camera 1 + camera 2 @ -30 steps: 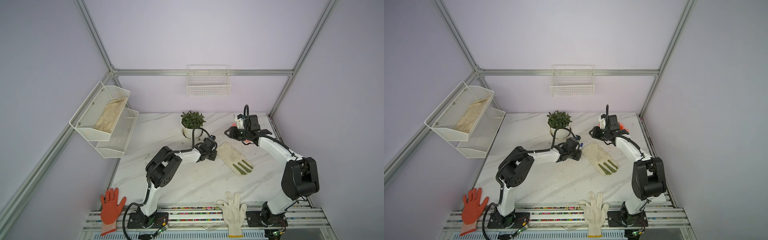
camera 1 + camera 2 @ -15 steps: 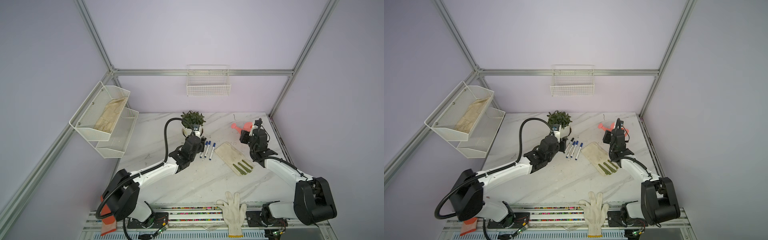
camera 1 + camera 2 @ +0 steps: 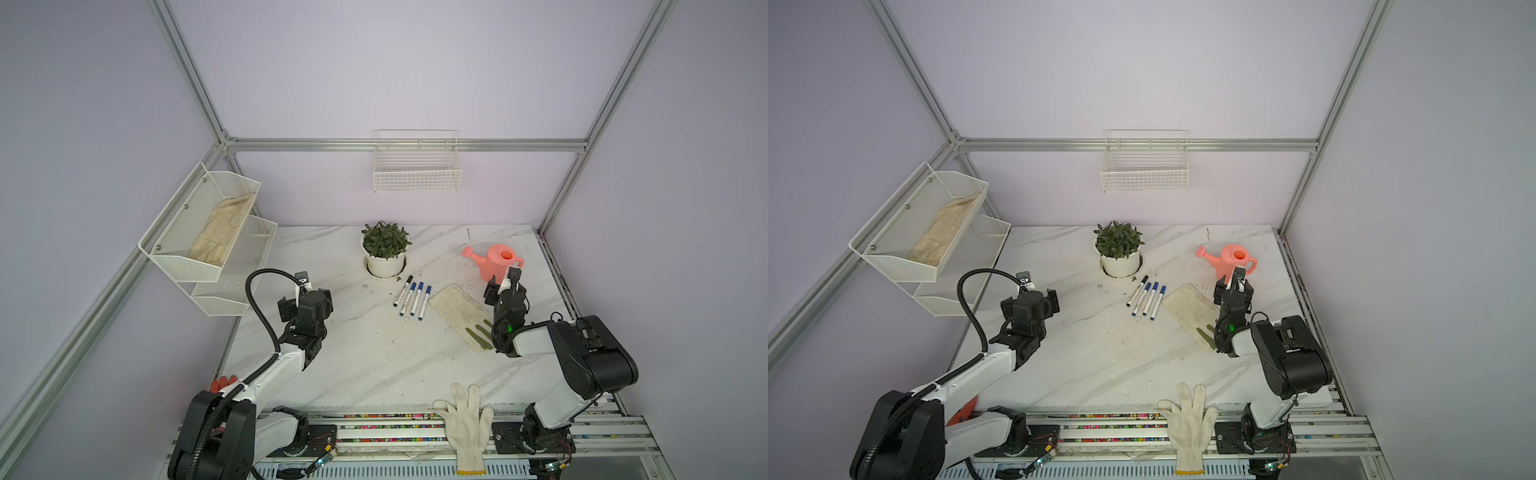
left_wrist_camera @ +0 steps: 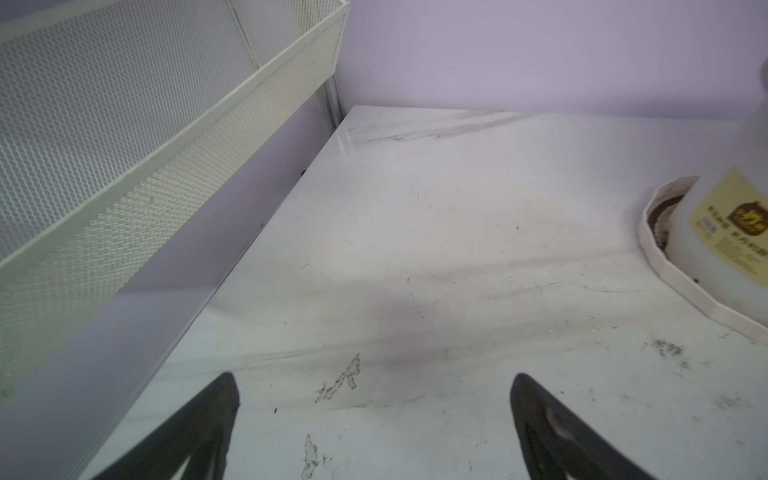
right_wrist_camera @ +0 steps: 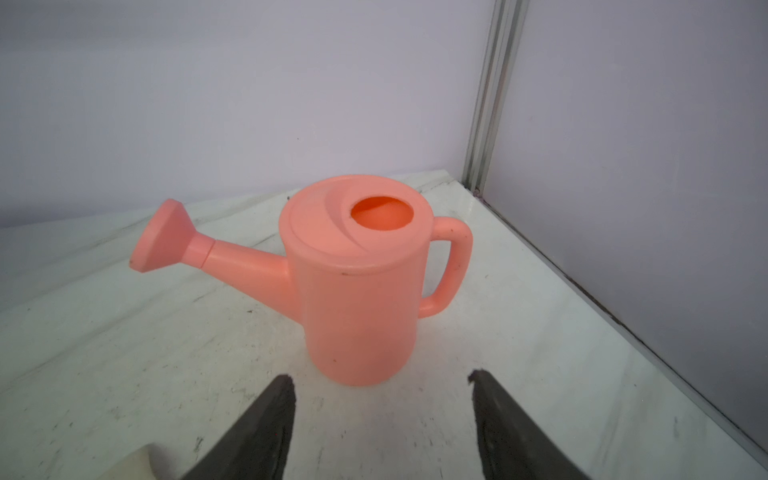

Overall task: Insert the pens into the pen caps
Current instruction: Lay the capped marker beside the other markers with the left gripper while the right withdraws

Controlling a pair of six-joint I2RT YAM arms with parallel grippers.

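Several white pens (image 3: 411, 300) (image 3: 1146, 300) lie side by side on the marble table (image 3: 374, 365), in front of the plant pot, in both top views. Short pen caps sit on their far ends, one black (image 3: 409, 279) and three blue (image 3: 420, 285); no loose cap shows. My left gripper (image 3: 306, 301) (image 3: 1030, 305) (image 4: 374, 382) hovers open and empty left of the pens, facing bare table. My right gripper (image 3: 503, 289) (image 3: 1233, 290) (image 5: 380, 378) is open and empty to their right, facing the watering can.
A pink watering can (image 5: 357, 291) (image 3: 496, 262) stands just beyond my right gripper. A potted plant (image 3: 384, 253) is behind the pens, a flat glove (image 3: 457, 311) beside them. White mesh shelves (image 3: 208, 237) overhang the left edge. A white glove (image 3: 465, 419) drapes the front rail.
Both arms have drawn back from the table's middle, the left toward the left, the right toward the right. The left gripper's jaws have opened wide, the right's partway. The pens now lie uncovered.
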